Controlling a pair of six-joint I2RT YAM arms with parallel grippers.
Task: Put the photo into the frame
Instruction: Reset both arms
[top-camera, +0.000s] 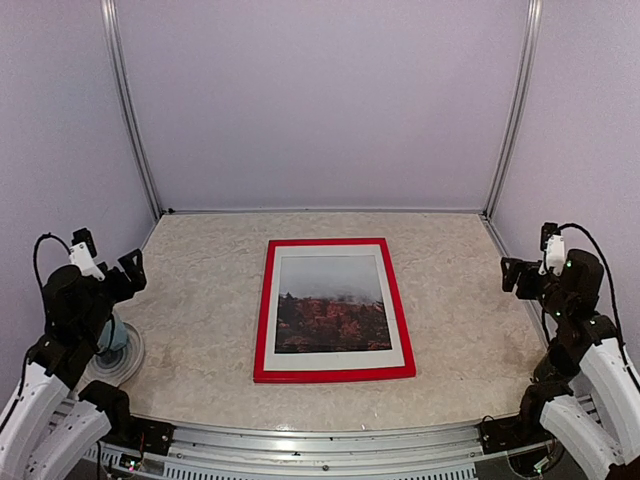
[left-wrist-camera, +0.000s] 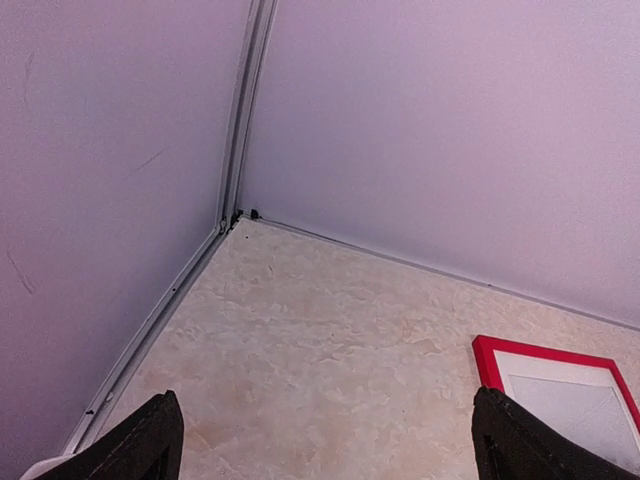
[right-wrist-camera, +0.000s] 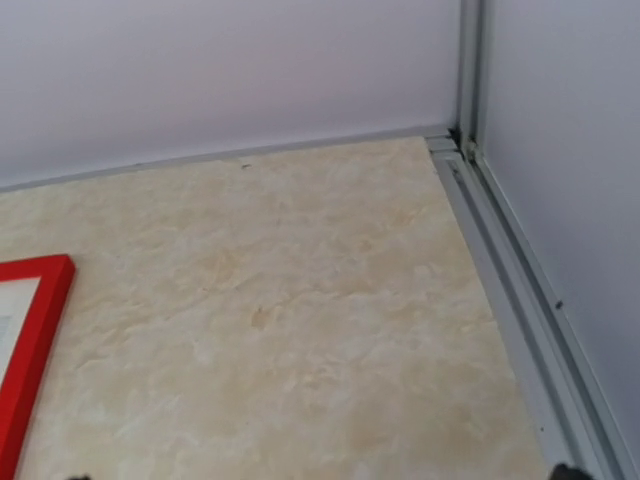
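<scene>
While both arms were parked at the near corners, the frame (top-camera: 262, 310) was seen lying flat mid-table (top-camera: 200, 300), red face up. Photo (top-camera: 332, 305) was set inside it, print side up, bordered by a white mat (top-camera: 335, 359). Left gripper (top-camera: 110, 255) and right gripper (top-camera: 530, 252) were spread wide, nothing held, each well apart from the frame. Only frame corners were caught by the wrist views.

Marbled beige table (top-camera: 200, 310), lilac walls (top-camera: 320, 100), whitish round disc (top-camera: 128, 363) at left
</scene>
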